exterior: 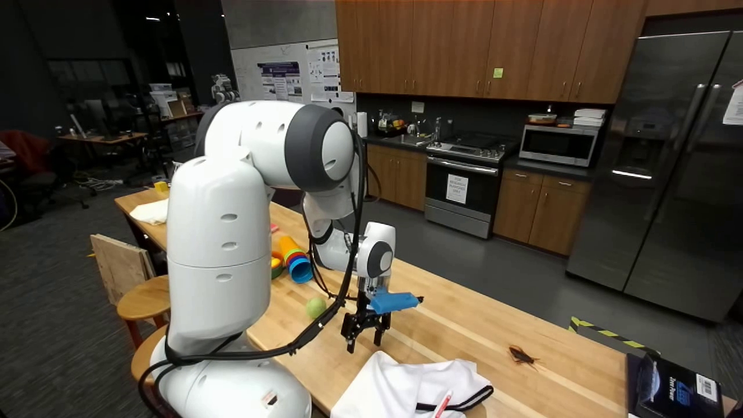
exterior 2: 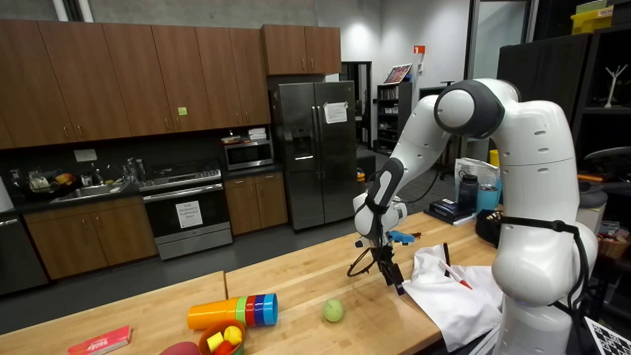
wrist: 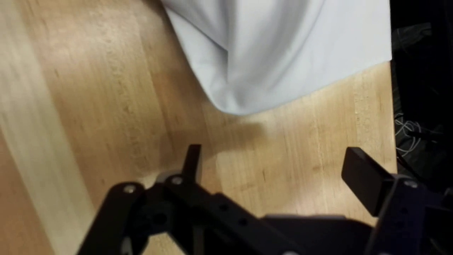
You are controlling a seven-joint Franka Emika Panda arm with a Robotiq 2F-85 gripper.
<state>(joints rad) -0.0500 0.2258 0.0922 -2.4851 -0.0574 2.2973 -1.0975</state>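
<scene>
Arm (exterior: 217, 226): in an exterior view we find it hiding part of the robot-side long edge of the table (exterior: 522, 316).
White cloth (exterior: 400, 380), lower end: cut off at the bottom of that view.
Table surface: striped pale wood.
Beyond its far edge: we see an oven (exterior: 479, 194), a microwave (exterior: 557, 144), a steel fridge (exterior: 647, 197).
Gripper (wrist: 277, 166): we see its fingers apart above the wood, just beside the cloth's tip.
Cloth: rumpled, softly folded, draped over the robot-side edge, with a black strap (exterior 2: 446, 255) and red-and-white pen (exterior 2: 456, 275) on it.
</scene>
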